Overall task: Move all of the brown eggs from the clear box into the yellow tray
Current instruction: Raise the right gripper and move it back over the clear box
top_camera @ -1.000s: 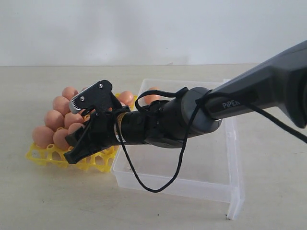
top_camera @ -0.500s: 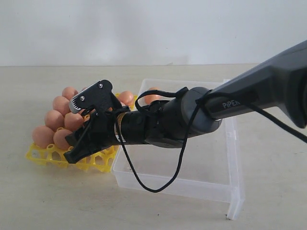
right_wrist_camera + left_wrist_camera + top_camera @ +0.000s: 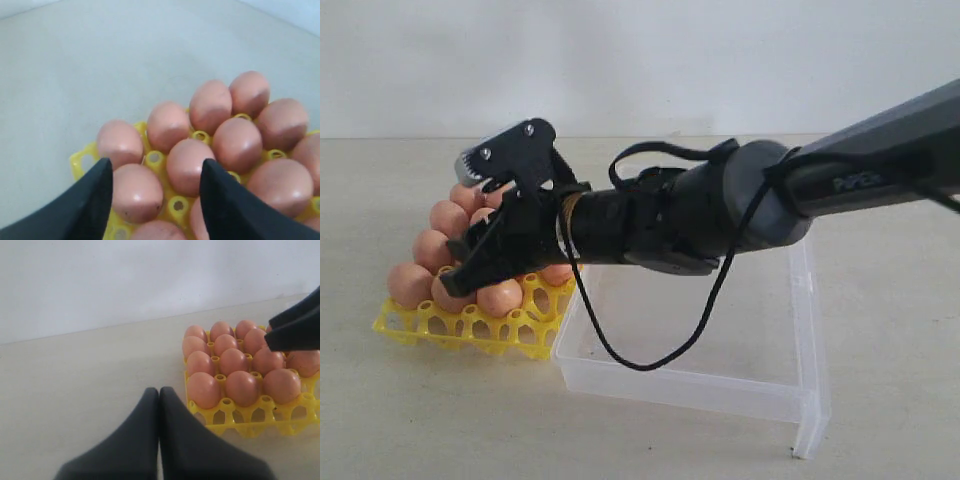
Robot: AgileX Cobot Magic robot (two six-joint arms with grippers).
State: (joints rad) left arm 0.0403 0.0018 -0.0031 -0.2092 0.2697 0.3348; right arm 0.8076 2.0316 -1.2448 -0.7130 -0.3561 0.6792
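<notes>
My right arm [image 3: 880,165] had lifted off the tray since a second earlier. The clear box [image 3: 690,390] sat on the bench [image 3: 420,420] just beside the yellow tray [image 3: 470,325], which held the brown eggs [image 3: 450,217]. My right end effector [image 3: 156,167] hung open and empty above them; the left end effector [image 3: 159,392] was closed.

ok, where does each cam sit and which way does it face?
Exterior: off-arm, side-on at yellow tray and clear box; right arm and open right pincer show.
Left wrist: low, facing the tray's side; shut left pincer shows.
Right wrist: above the tray, looking down on brown eggs; the open pincer shows.
Shared: all see the tray.
</notes>
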